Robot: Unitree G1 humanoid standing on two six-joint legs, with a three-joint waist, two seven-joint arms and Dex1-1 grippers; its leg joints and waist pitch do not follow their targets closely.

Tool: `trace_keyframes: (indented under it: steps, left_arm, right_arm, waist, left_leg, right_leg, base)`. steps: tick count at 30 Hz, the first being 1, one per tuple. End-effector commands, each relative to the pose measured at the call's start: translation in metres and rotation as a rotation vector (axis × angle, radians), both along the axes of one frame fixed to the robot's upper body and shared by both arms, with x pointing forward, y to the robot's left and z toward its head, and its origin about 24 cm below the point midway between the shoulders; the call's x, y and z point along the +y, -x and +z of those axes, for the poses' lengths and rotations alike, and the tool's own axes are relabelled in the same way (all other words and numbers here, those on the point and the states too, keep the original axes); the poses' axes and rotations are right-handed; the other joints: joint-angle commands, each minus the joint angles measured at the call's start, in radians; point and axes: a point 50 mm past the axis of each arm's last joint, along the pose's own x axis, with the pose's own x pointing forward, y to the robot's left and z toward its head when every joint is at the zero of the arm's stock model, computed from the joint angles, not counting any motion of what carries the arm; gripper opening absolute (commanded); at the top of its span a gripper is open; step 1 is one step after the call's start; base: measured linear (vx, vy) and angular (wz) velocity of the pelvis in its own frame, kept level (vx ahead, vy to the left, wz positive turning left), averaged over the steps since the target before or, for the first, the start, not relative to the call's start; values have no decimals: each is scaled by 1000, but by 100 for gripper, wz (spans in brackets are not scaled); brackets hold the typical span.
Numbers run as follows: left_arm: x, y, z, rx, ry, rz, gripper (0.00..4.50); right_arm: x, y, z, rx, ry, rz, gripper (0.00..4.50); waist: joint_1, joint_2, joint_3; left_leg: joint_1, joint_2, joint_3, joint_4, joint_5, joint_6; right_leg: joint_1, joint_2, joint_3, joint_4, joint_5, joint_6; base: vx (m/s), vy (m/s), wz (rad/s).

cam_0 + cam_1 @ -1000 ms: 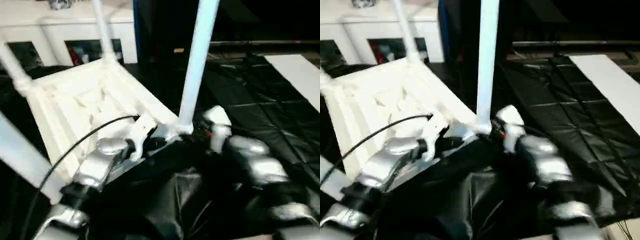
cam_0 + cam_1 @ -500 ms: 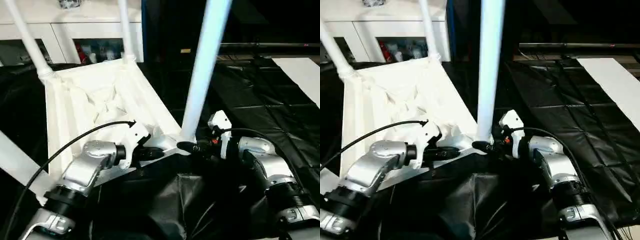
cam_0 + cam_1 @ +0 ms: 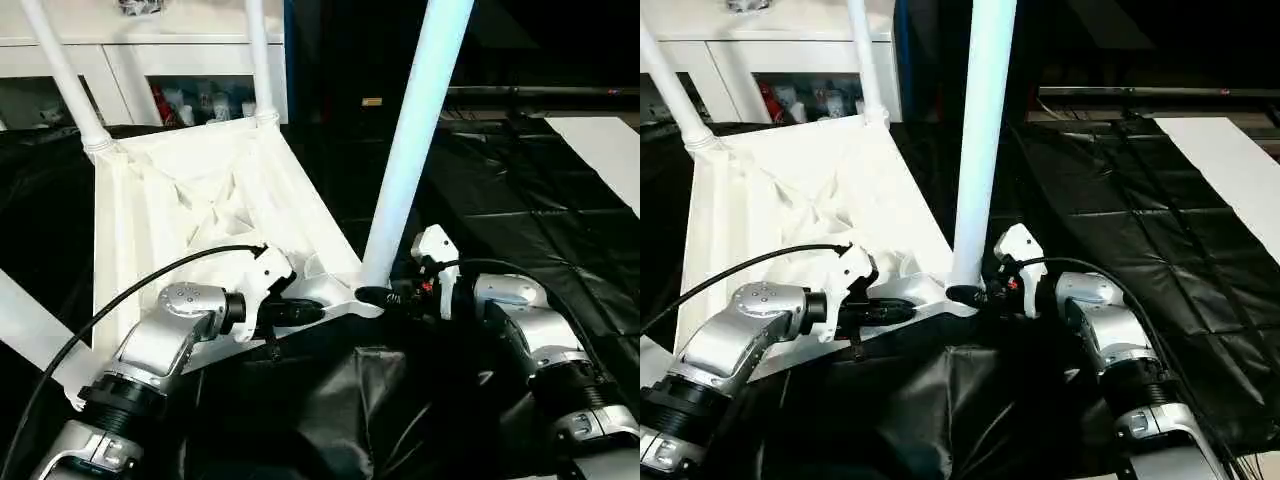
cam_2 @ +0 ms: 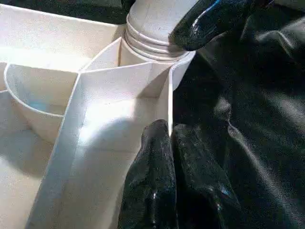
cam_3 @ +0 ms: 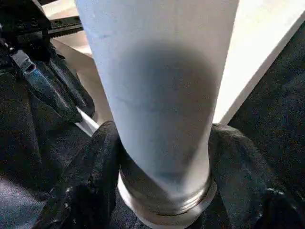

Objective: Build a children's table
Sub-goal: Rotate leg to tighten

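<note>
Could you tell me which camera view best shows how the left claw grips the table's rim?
The left wrist view: the left claw is shut on the table top edge wall. The eye views show that claw at the rim, side-on, grip unclear. The right wrist view shows its fingers to the left of the leg.

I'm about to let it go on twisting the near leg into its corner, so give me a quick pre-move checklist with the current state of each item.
1. Right gripper fingers on either side of the near leg just above its threaded collar: ok.
2. Those fingers firmly clamped on the leg: cannot tell.
3. Left gripper shut on the edge wall of the tabletop beside that corner, steadying it: ok.
4. Near leg standing upright in its corner socket: ok.
5. Leg fully seated: cannot tell; thread rings show above the socket.
6. Two far legs already standing in their corners: ok.
</note>
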Motion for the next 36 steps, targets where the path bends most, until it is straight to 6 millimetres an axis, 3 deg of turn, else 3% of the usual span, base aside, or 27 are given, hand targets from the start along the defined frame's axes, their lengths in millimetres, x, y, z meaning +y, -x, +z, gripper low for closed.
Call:
trace_keyframes:
  steps: [1, 8, 10, 11, 13, 16, 18, 21, 22, 24, 25, 28, 30, 33, 36]
  left_arm:
    - [-10, 0, 7, -15, 54, -37, 0]
    - [-10, -2, 5, -12, 49, 18, 0]
    - [-10, -6, 3, -19, 37, 67, 0]
    - [-13, -19, -1, -29, 20, 198, 0]
    - [-19, -30, -3, -36, -6, 303, 0]
    - [-22, -34, -4, -33, -16, 343, 0]
    - [-31, -40, -6, -33, -33, 396, 0]
    - [-40, -44, -7, -47, -52, 410, 0]
    - [-44, -44, -7, -54, -57, 399, 0]
    - [-47, -43, -5, -66, -55, 357, 0]
    - [-48, -42, -5, -70, -56, 343, 0]
    - [-47, -42, -4, -78, -58, 323, 0]
    - [-43, -41, -2, -87, -60, 271, 0]
    - [-41, -38, -3, -76, -65, 238, 0]
    - [-37, -29, -5, -41, -74, 128, 0]
  right_arm:
    - [3, 4, -9, 33, 32, 30, 247]
    - [5, -1, -15, 24, 10, -100, 239]
    - [8, -5, -21, 33, -2, -205, 238]
    - [18, -13, -33, 76, -32, -442, 238]
    - [28, -18, -41, 102, -18, -620, 238]
    - [34, -20, -42, 98, -6, -670, 236]
    - [49, -25, -39, 75, 4, -702, 236]
    - [66, -28, -32, 35, 12, -670, 236]
    - [73, -28, -29, 13, 12, -632, 236]
    - [77, -26, -24, 2, -49, -564, 236]
    - [76, -25, -23, 2, -77, -554, 265]
    - [72, -26, -19, -3, -121, -555, 294]
    - [52, -28, -10, -37, -165, -550, 319]
    - [43, -27, -8, -41, -155, -523, 337]
    - [25, -21, -5, -59, -105, -405, 337]
  waist:
    - [-1, -6, -68]
    - [-3, -8, -66]
    - [-12, -12, -60]
    - [-16, -15, -58]
    - [-27, -10, -53]
    - [-27, -11, -54]
    - [-29, -10, -55]
    - [-34, -1, -56]
    - [-35, -3, -55]
    - [-37, 6, -57]
    - [-37, 1, -60]
    - [-35, 3, -61]
    - [-34, 7, -61]
    - [-32, 4, -64]
    - [-28, 6, -67]
  left_leg:
    - [16, 22, -9, -60, -170, 54]
    - [16, 22, -9, -61, -177, 47]
    - [14, 18, -11, -66, -221, 26]
    - [17, 18, -12, -67, -248, 11]
    - [22, 13, -15, -69, -297, -23]
    - [33, 13, -20, -68, -347, -31]
    - [26, 13, -22, -71, -353, -24]
    - [31, 11, -20, -70, -374, -30]
    - [28, 10, -22, -72, -386, -27]
    - [22, 11, -26, -76, -381, -25]
    - [23, 12, -24, -75, -382, -18]
    - [23, 14, -22, -75, -371, -6]
    - [23, 15, -21, -75, -362, -3]
    - [15, 15, -19, -73, -315, 12]
    - [16, 18, -17, -70, -278, 24]
  right_leg:
    - [48, -46, 31, -56, -151, -252]
    - [46, -47, 31, -58, -174, -249]
    - [46, -47, 30, -66, -256, -228]
    - [42, -47, 31, -72, -320, -208]
    - [32, -49, 30, -82, -437, -172]
    - [25, -50, 26, -97, -509, -130]
    - [27, -49, 25, -96, -502, -121]
    - [19, -42, 24, -100, -471, -131]
    - [24, -43, 22, -100, -476, -129]
    - [31, -46, 21, -97, -456, -127]
    - [30, -44, 23, -97, -433, -131]
    - [32, -44, 26, -92, -379, -160]
    - [34, -43, 26, -89, -347, -176]
    - [44, -44, 28, -81, -286, -196]
    - [47, -45, 27, -76, -240, -220]
  base:
    - [0, 0, 0]
    - [0, 0, 0]
    - [0, 0, 0]
    - [0, 0, 0]
    - [0, 0, 0]
    - [-36, -3, -2]
    - [0, 0, 0]
    - [0, 0, 0]
    - [0, 0, 0]
    - [0, 0, 0]
    - [0, 0, 0]
    - [0, 0, 0]
    - [0, 0, 0]
    - [0, 0, 0]
    - [0, 0, 0]
